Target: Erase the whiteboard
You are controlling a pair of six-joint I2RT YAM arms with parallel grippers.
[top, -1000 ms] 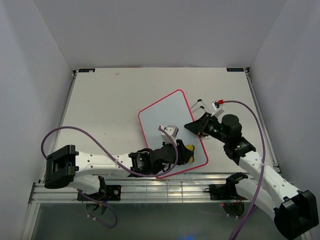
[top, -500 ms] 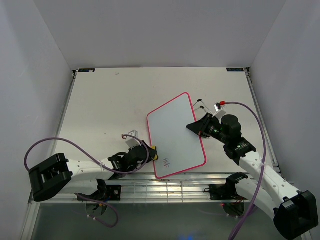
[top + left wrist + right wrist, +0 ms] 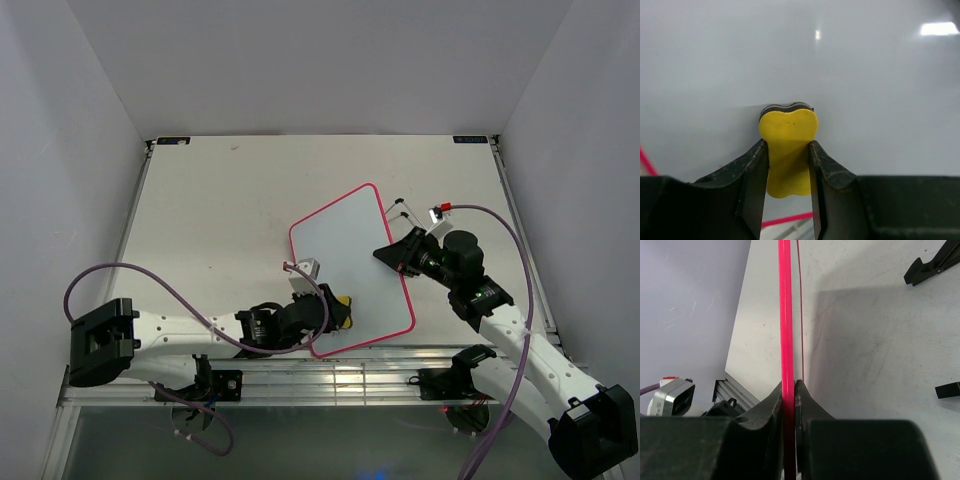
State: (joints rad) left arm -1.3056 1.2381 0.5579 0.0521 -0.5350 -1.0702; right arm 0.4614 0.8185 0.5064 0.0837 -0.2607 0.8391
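1 whiteboard (image 3: 345,255) | 1 sponge (image 3: 788,125), left gripper (image 3: 788,145) pinching it | right gripper (image 3: 788,386) pinching whiteboard frame

The whiteboard (image 3: 345,250) is a glossy white rectangle with rounded corners and a thin pink-red frame. It lies face up on the table (image 3: 220,200), right of centre, turned askew, with its near end close to the front edge.
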